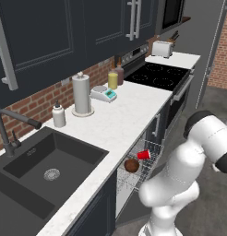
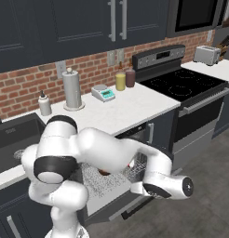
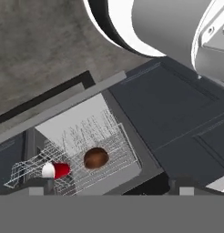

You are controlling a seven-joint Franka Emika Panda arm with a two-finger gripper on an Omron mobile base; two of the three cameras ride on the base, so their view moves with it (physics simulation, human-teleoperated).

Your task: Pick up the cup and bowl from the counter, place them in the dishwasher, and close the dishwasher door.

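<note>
Red cup point(image 3: 56, 170) and brown bowl point(image 3: 96, 157) lie in the dishwasher rack point(image 3: 114, 154); loading looks done. The gripper point(image 3: 111, 190), near the rack, is spread and empty; next it likely must lift the dishwasher door point(image 2: 117, 205).

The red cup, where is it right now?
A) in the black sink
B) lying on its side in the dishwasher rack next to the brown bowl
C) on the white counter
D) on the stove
B: the cup lies tipped over on the wire rack of the dishwasher, beside the bowl.
</note>
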